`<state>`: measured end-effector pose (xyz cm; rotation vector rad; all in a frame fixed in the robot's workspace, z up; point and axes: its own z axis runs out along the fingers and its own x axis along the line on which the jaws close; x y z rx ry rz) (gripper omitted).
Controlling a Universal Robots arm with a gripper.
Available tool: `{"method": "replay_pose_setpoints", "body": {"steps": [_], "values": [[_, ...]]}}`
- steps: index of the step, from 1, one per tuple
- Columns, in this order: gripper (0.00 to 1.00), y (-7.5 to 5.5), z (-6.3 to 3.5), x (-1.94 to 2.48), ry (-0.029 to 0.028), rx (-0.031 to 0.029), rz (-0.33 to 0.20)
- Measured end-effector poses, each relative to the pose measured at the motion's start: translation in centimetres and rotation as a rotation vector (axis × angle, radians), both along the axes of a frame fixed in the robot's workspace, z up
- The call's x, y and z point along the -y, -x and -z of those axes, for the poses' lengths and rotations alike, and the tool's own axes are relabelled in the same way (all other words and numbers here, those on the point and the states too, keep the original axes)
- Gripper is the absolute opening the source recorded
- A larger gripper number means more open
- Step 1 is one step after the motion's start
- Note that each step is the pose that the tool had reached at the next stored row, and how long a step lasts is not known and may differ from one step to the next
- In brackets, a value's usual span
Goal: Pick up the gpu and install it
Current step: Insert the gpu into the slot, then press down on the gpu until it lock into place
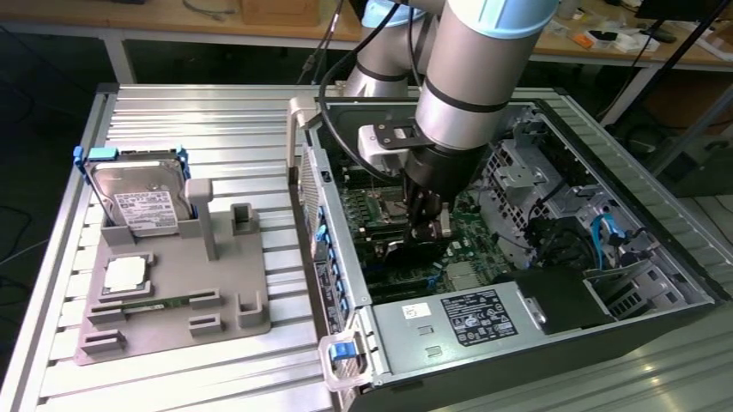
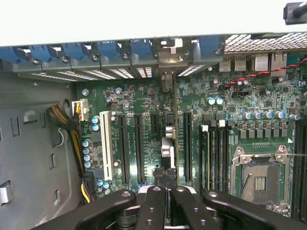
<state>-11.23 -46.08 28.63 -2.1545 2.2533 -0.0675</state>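
While the gripper [image 2: 168, 190] is pinching the gpu [image 2: 167, 143] edge-on over the motherboard [image 2: 192, 96], the picking up is looking done. The seating is seemingly remaining.

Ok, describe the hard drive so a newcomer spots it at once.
Beside the open computer case, on the exterior view's left, lies a grey holder tray. The hard drive stands at its far end: silver, white label, blue tabs, unlike the square chip lying flat.

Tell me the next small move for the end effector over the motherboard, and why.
Probably a gentle, straight press down. The end effector is shut right above the gpu, which stands on edge along a motherboard slot, bracket at the rear openings; whether it is fully seated I cannot tell.
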Motion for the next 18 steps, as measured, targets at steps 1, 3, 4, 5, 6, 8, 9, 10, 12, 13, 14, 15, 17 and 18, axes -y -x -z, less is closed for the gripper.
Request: {"method": "replay_pose_setpoints", "body": {"steps": [1, 3, 4, 5, 6, 8, 9, 10, 12, 13, 14, 15, 17, 18], "values": [[0.11, 0.0, 0.0, 0.0, 0.0, 0.0, 0.0], [0.11, 0.0, 0.0, 0.0, 0.0, 0.0, 0.0], [0.11, 0.0, 0.0, 0.0, 0.0, 0.0, 0.0], [0.11, 0.0, 0.0, 0.0, 0.0, 0.0, 0.0], [0.11, 0.0, 0.0, 0.0, 0.0, 0.0, 0.0], [0.11, 0.4, -0.01, 0.0, 0.0001, 0.0009, 0.0], [0.11, 0.9, 0.0, 0.0, 0.0, 0.0035, 0.0], [0.11, 1.4, 0.0, 0.0, 0.0, 0.0073, 0.0], [0.11, 3.1, 0.03, 0.0, 0.0, 0.0151, 0.0], [0.11, 3.4, 0.06, 0.0, -0.0001, 0.0154, 0.0], [0.11, 3.5, 0.1, 0.0, -0.0011, 0.0155, 0.0], [0.11, 3.6, 0.17, 0.0, -0.0026, 0.0156, 0.0], [0.11, 3.9, 0.28, 0.0, -0.0051, 0.0154, 0.0], [0.11, 4.1, 0.34, 0.0, -0.0069, 0.0153, 0.0]]}}
